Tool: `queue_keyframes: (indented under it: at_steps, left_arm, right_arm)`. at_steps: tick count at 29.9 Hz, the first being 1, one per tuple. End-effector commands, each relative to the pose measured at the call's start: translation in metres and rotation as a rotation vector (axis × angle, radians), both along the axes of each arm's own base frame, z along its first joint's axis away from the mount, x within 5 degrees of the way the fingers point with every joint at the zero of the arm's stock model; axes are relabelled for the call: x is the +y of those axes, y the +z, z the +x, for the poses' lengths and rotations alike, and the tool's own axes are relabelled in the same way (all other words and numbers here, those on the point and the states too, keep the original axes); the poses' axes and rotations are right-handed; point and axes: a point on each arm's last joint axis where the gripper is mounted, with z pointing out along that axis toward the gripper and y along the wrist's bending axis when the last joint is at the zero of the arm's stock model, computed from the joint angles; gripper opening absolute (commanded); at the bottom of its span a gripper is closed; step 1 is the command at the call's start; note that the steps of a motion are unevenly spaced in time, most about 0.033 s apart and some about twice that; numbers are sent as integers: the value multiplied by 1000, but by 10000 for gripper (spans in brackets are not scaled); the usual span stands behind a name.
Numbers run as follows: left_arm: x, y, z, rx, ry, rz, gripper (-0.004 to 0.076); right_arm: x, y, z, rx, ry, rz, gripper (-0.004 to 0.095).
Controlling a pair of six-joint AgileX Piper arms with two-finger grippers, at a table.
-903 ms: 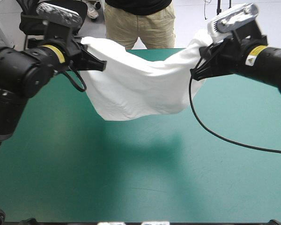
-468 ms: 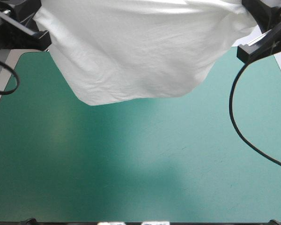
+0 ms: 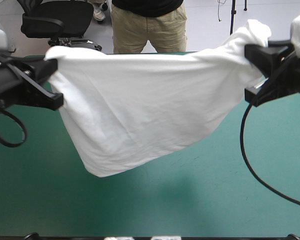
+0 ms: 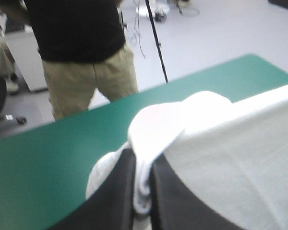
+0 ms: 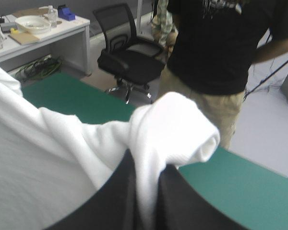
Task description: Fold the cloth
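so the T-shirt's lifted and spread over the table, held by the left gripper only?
No: the right wrist view shows the right gripper shut on the T-shirt too. Otherwise correct: lifted, spread, left gripper shut on it.

The T-shirt hangs spread between my left gripper and right gripper, above the table's far half.

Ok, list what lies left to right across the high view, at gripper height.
The left gripper → the white T-shirt, held up and stretched between the two → the right gripper.
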Motion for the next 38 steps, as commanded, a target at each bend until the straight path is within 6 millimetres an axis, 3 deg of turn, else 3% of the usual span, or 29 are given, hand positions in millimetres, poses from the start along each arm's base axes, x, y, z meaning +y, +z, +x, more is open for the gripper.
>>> queue_keyframes:
  at_steps: [1,6,11,14,18,26,32,35,38]
  left_arm:
    - [-12,-39,9,170,-7,19,-17]
    - [-34,-119,40,357,39,106,-17]
    - [-53,-188,79,385,139,201,-17]
    - [-63,-218,109,450,179,278,-17]
    - [-65,-244,146,505,228,294,-17]
    - [-53,-284,202,611,287,258,-17]
    - [-52,-301,222,601,270,320,-17]
    - [-53,-301,225,573,276,299,-16]
    - [-55,-297,224,615,294,262,31]
  right_arm:
    - [0,-30,0,125,-11,5,-17]
    - [12,-99,26,302,-50,-37,-17]
    - [29,-175,75,395,-132,-54,-17]
    - [39,-215,111,467,-191,-38,-17]
    - [47,-252,158,558,-221,-29,-17]
    - [53,-294,225,635,-263,-81,-17]
    - [54,-308,249,672,-280,-93,-15]
    - [56,-311,252,677,-259,-129,51]
    - [56,-312,252,673,-241,-162,220]
